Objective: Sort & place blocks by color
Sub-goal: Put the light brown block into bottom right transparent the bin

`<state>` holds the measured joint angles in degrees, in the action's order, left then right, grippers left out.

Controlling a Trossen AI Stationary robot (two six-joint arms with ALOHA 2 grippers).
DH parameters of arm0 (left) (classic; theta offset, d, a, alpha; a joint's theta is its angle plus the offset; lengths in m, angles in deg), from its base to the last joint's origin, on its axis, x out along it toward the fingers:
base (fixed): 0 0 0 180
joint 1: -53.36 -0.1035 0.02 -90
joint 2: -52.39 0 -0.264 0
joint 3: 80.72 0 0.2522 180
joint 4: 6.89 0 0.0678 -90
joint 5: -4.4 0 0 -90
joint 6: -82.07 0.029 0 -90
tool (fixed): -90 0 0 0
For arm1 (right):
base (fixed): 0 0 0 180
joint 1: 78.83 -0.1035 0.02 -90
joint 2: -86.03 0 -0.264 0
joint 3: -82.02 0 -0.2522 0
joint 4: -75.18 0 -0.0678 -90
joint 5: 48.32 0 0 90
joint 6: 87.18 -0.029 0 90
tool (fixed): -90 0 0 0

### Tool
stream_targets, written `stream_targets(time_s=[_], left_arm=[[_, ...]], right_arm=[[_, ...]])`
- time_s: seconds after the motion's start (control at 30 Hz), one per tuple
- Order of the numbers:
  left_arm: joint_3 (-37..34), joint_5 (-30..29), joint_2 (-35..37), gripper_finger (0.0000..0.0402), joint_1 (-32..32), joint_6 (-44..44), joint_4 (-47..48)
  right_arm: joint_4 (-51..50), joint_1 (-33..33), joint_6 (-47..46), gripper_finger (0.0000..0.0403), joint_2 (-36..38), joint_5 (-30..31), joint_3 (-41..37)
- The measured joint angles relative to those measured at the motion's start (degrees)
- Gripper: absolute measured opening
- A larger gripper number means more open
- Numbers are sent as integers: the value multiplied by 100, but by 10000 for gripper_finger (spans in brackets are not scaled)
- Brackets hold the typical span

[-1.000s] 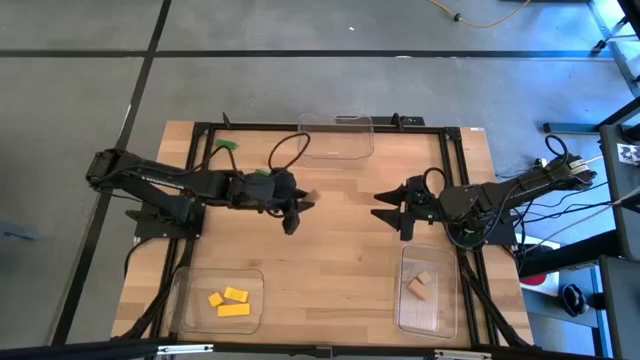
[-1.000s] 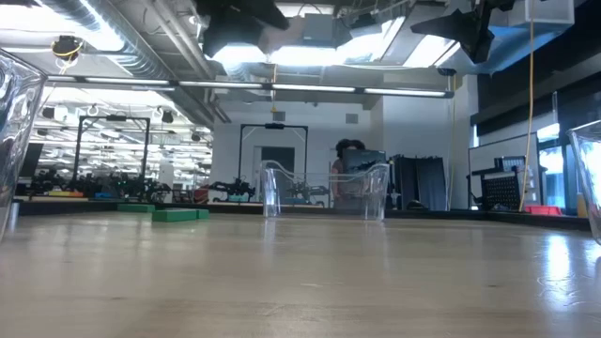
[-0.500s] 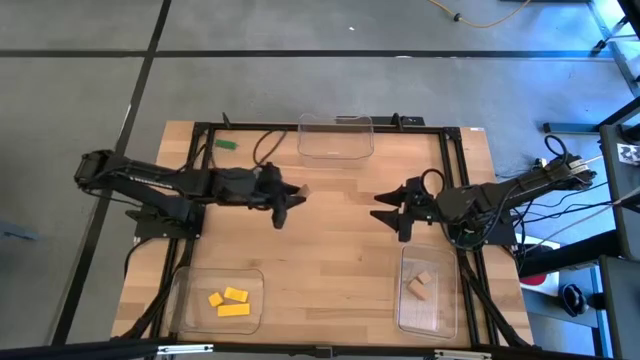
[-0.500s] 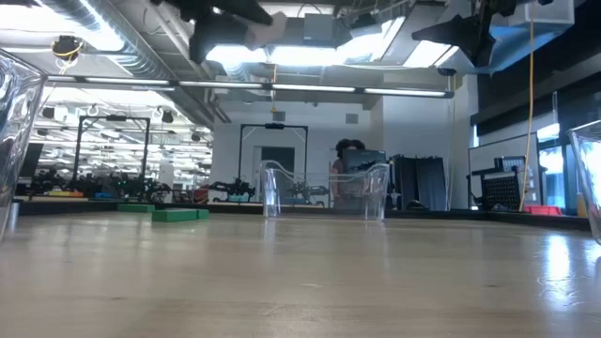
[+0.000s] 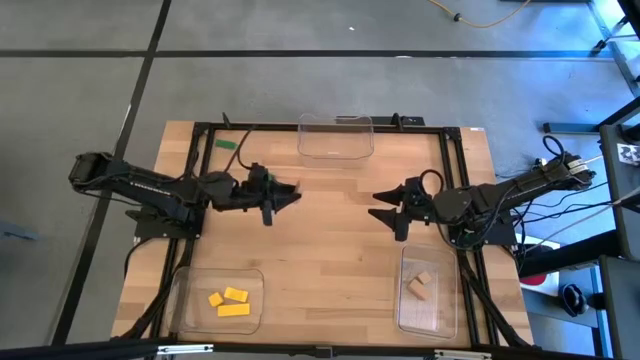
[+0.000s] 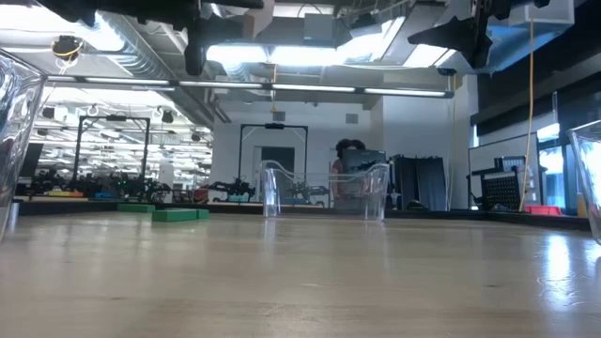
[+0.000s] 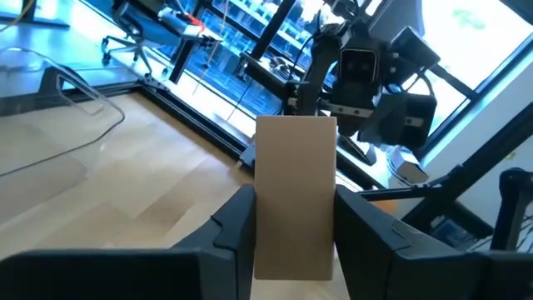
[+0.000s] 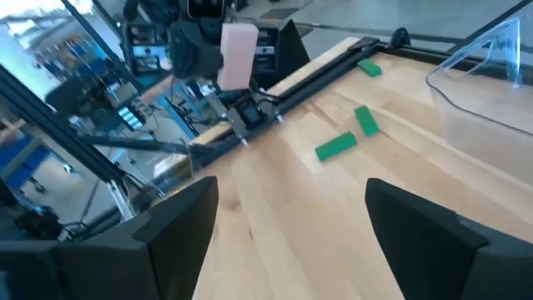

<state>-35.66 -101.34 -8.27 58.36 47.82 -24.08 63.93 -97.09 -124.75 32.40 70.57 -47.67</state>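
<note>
Place: a robotics laboratory or workshop hall (not a home).
Floor: grey concrete floor [image 5: 80, 90] with dark seam lines around the pale wooden table [image 5: 340, 250].
Mounting: black metal frame [image 5: 200, 135] fixed on the table top, carrying the two dark arms.
Ceiling: bare silver ventilation ducts [image 6: 141, 42] and long bright ceiling lamps [image 6: 310, 56].
Background: rows of dark robot rigs on benches [image 6: 113, 183], seen far behind the table.
Cables: loose black cables [image 5: 560, 215] and a yellow cord [image 5: 480, 18] on the floor.
Furniture: a dark rolling office chair [image 7: 137, 37] beside blue-lit shelving.
</note>
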Motion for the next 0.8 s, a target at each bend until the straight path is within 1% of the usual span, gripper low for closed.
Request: stream_targets(time_s=[0.17,0.27,0.53,0.63,0.73,0.8], left_arm=[[108,36,-44,117,0,316,34],[144,37,-102,117,0,472,43],[147,105,-207,117,2,439,55],[151,135,-209,117,2,454,-3],[281,208,-461,117,0,499,19],[513,377,-730,117,0,645,136]], right_arm=[[367,-2,-111,307,-35,8,0],[417,0,-107,307,-62,35,0],[447,0,-106,307,-163,52,0],[550,-2,-83,307,-276,-45,0],[904,2,297,307,-480,-127,-2],[1406,31,710,307,-685,-304,-4]])
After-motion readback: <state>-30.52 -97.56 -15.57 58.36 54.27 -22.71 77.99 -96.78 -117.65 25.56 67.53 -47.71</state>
